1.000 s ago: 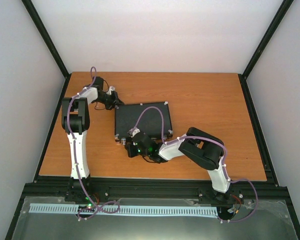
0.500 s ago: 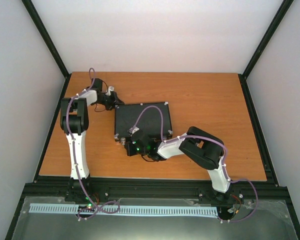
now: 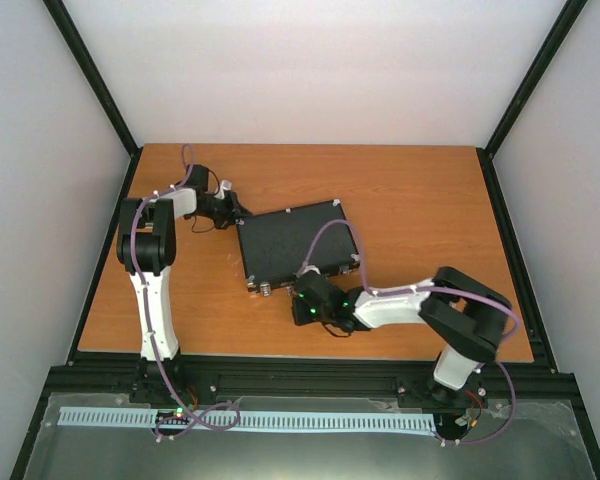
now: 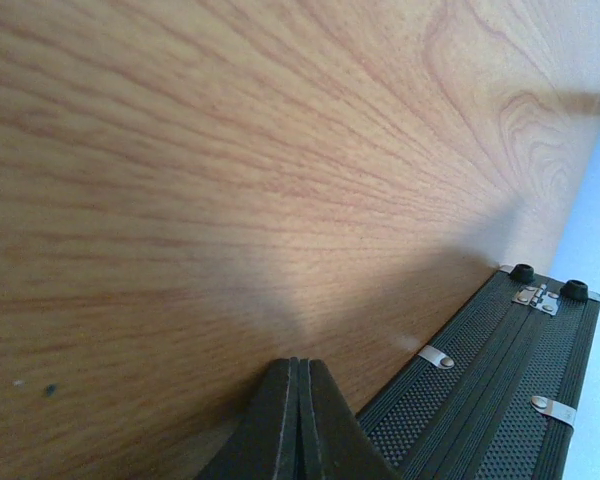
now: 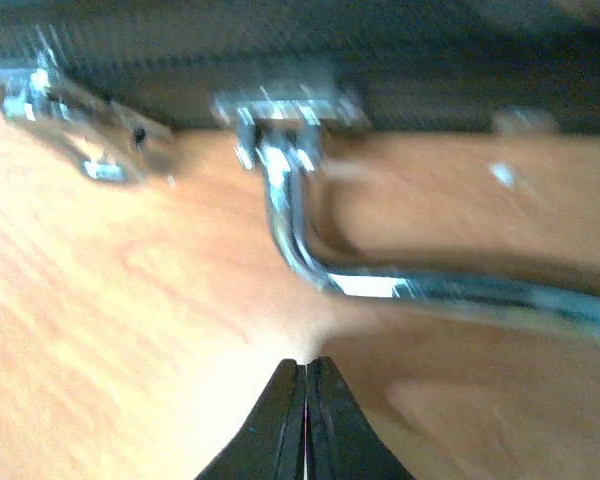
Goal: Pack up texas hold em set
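The black briefcase lies closed and flat on the wooden table, turned at a slant. My left gripper is shut at the case's far-left corner. In the left wrist view, the left gripper points along the table, with the case's ribbed side just to its right. My right gripper is shut and low at the case's near edge. In the blurred right wrist view, the right gripper stops just short of the chrome handle, holding nothing. Chips, dice and cards are out of view.
A chrome latch sits left of the handle on the case's front edge. Black frame rails border the table at the near edge and along both sides. Purple cables loop over both arms.
The briefcase has turned and slid to the right. My right arm swung right, its gripper following the case's near edge. The left gripper followed the far-left corner a little.
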Tool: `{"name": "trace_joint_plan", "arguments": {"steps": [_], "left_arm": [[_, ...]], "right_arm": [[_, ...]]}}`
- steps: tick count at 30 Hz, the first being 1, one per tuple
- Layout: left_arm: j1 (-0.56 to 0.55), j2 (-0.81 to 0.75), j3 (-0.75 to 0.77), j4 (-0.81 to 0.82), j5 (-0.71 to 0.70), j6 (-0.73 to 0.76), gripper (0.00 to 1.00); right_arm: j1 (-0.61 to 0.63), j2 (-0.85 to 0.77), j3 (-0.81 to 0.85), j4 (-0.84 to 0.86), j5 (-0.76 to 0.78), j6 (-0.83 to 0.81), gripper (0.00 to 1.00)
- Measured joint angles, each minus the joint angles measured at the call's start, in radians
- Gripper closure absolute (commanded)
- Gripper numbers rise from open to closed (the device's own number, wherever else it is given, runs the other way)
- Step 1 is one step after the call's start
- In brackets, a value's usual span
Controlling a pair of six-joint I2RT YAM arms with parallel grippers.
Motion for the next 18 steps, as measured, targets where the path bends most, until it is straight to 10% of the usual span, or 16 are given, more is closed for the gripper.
{"name": "trace_joint_plan", "arguments": {"steps": [8, 18], "left_arm": [[-0.003, -0.017, -0.032, 0.031, -0.008, -0.018, 0.99], [-0.030, -0.063, -0.112, 0.082, -0.018, -0.046, 0.99]], "right_arm": [[-0.032, -0.275, -0.404, 0.251, -0.119, 0.111, 0.97], [-0.036, -0.137, -0.320, 0.449, -0.169, 0.209, 0.97]]}}
